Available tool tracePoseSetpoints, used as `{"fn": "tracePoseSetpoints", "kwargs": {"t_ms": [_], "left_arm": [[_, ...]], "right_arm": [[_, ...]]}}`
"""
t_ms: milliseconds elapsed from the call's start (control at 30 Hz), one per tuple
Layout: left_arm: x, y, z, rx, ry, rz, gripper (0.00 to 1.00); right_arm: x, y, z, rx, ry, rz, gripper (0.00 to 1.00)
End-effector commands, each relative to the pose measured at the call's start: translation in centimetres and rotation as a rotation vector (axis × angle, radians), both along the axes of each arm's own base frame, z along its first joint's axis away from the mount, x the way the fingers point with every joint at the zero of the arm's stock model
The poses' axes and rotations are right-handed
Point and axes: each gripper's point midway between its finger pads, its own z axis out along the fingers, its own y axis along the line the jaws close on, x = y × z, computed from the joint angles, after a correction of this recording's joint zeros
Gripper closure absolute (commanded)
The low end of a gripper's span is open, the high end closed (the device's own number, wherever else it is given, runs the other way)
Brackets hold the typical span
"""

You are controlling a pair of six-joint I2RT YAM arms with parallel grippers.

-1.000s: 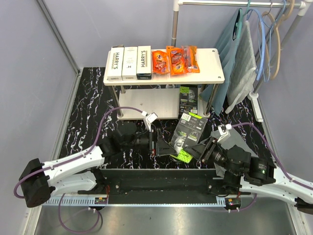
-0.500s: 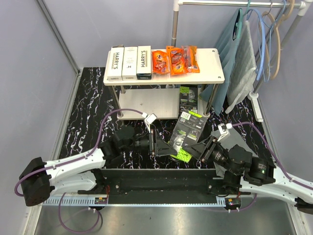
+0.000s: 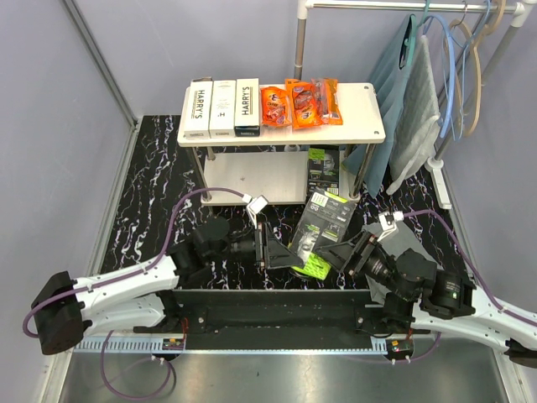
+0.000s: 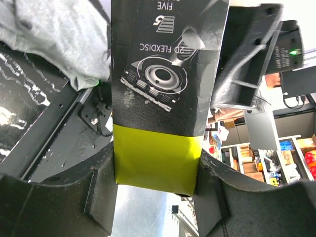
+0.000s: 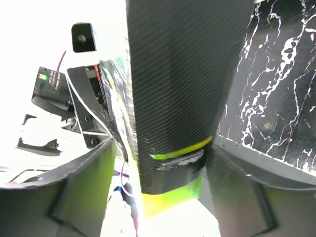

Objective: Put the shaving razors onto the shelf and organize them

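Top external: left gripper (image 3: 289, 254) pinches blister pack (image 3: 325, 220), right gripper (image 3: 334, 253) spread around it, shelf (image 3: 362, 111) beyond

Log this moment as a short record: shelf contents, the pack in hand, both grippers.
top board of cream-white two-tier shelf: three white Harry's boxes, three glossy orange packs
pack in hand: black-and-lime-green blister pack, between the arms
left gripper: shut on its lime end
right gripper: pack between fingers, grip unclear
second blister pack: by shelf's right legs

Two white-shelled arms, left arm (image 3: 126, 284) and right arm (image 3: 495, 316), black joints and bases, purple cables (image 3: 179, 211), small white wrist camera blocks (image 3: 258, 204).
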Motion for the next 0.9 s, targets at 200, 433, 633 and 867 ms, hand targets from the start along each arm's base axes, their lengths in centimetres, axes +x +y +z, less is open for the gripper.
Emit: {"fn": "tracePoseSetpoints", "kwargs": {"t_ms": [200,433,633,867], "left_arm": [[0.1,0.7,2.6,-0.056,-0.063,0.037,0.91],[0.3,0.9,2.1,-0.038,-0.055,0.053,0.91],[1.1,1.5,0.3,0.004,-0.024,0.110,0.92],[4.2,3.3,-2.5,0.020,0.045,0.229,0.92]], "right_arm": [[1.5,-2.7,4.1,0.042,-0.009,-0.137,0.00],[2.0,-4.0,3.9,-0.018,-0.002,-0.190,0.00],[2.0,-3.9,3.5,-0.031,0.015,-0.190,0.00],[1.8,-4.0,2.8,-0.024,0.031,-0.184,0.00]]}}
